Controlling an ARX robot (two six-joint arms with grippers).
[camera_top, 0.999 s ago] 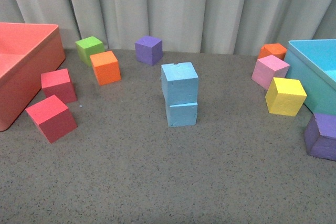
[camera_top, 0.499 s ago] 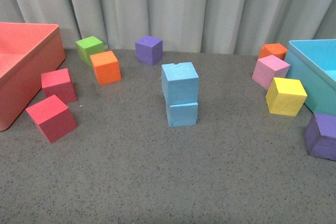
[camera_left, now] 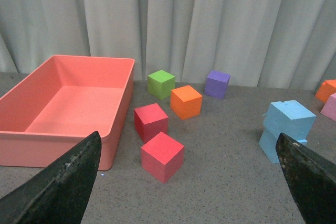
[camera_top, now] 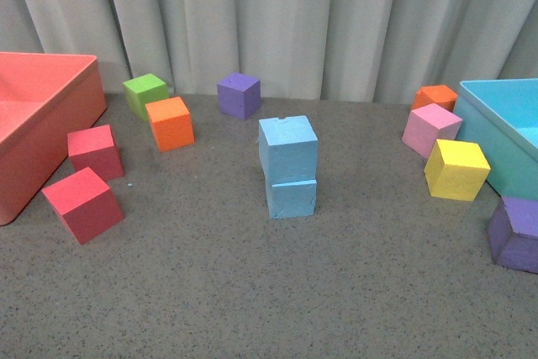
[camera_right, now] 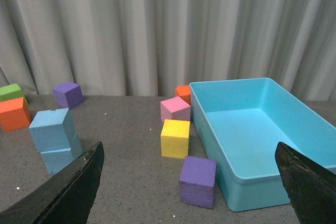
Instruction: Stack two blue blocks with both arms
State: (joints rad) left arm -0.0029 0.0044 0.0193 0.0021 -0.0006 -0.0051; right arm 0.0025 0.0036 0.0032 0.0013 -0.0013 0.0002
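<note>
Grey curtain folds hang behind the far edge of the speckled bench (camera_top: 252, 292), and near its middle the two blue blocks stand stacked: the upper blue block (camera_top: 287, 148) sits on the lower blue block (camera_top: 292, 197), turned a little askew so one corner overhangs. To my eye the task looks done. They read as matte foam, so I judge them light, slightly soft and grippy, not fragile; if I had to square the top one I would pinch its two opposite flat sides gently, since a hard squeeze could dent it or tip the stack.

Neither arm shows from the front. Each wrist view shows dark tips at both lower corners, so I read the left claw (camera_left: 189, 182) and the right claw (camera_right: 189, 182) as spread wide, holding nothing.

Further out lie the orange cube (camera_top: 170, 123) and purple cube (camera_top: 239, 95), the red bin (camera_top: 50, 136) at the left edge, and the turquoise bin (camera_top: 496, 136) at the right.
</note>
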